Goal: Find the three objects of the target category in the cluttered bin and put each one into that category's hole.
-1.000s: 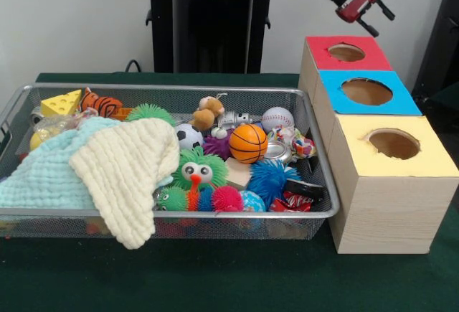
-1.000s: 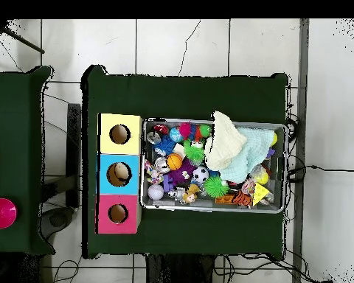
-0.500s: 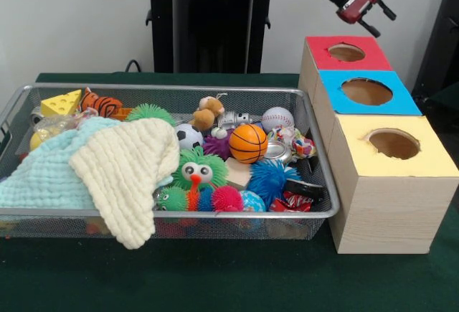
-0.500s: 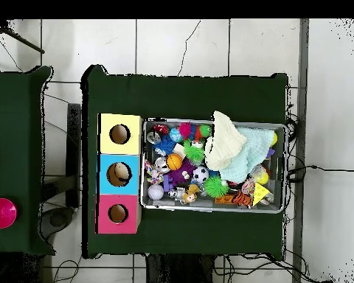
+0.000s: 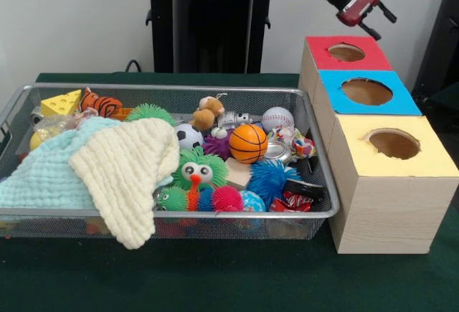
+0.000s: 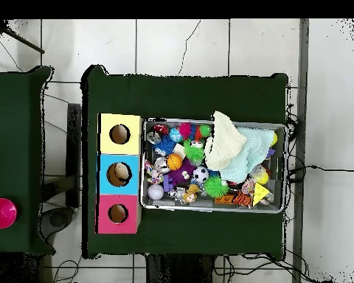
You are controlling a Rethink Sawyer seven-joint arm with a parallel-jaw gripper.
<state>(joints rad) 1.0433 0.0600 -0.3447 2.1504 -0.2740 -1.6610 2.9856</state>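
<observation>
The silver wire-mesh bin (image 5: 172,212) holds a pile of toys; it also shows in the overhead view (image 6: 213,210). A brown monkey-like plush (image 5: 208,112) sits at its far side, seen from above (image 6: 189,195) too. An orange tiger-striped plush (image 5: 100,102) lies at the far left. The hole in the red top (image 5: 346,52) is the farthest of three on the wooden box, and is nearest the robot in the overhead view (image 6: 118,214). My gripper (image 5: 380,24) hangs open and empty, beyond the red top. The overhead view does not show it.
Blue-topped (image 5: 366,91) and yellow-topped (image 5: 394,143) holes follow the red one. From above, something tan shows inside the blue hole (image 6: 120,174). Two cloths (image 5: 107,161) cover the bin's left half. An orange basketball toy (image 5: 248,143), spiky balls and a baseball lie among the clutter.
My gripper has drifted slightly at about the same height beyond the red top. Nothing in the bin has moved.
</observation>
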